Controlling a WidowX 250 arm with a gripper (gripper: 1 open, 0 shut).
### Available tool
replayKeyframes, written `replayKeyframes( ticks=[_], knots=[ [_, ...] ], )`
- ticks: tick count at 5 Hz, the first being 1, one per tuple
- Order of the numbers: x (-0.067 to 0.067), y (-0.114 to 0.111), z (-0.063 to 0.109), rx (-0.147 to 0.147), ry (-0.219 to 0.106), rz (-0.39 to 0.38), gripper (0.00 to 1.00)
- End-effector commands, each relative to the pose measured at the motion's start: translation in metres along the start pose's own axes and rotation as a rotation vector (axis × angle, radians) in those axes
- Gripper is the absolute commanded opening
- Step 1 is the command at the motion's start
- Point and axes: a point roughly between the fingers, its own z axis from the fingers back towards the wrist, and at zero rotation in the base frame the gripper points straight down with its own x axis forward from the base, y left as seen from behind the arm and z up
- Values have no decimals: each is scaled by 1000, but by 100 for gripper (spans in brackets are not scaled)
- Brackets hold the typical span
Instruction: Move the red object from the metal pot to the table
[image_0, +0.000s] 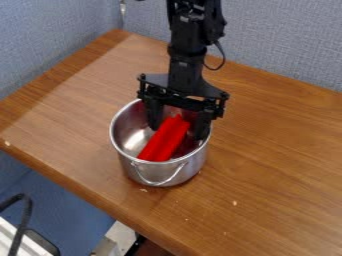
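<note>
The red object is a flat bright red bar lying slanted inside the metal pot, which stands near the front edge of the brown wooden table. My gripper hangs over the pot's far right rim with its black fingers spread wide. The fingertips straddle the upper end of the red bar without closing on it. Nothing is held.
The table's front edge runs close below the pot, with floor beyond it. A blue-grey wall rises behind the table. Bare wood lies to the left and to the right of the pot.
</note>
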Motion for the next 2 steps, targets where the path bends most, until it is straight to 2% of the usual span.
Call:
replayKeyframes(
  ticks=[1, 2],
  knots=[
    [11, 6, 5, -15, -42, 9, 100],
    [13, 9, 0, -16, -41, 1, 100]
  ],
)
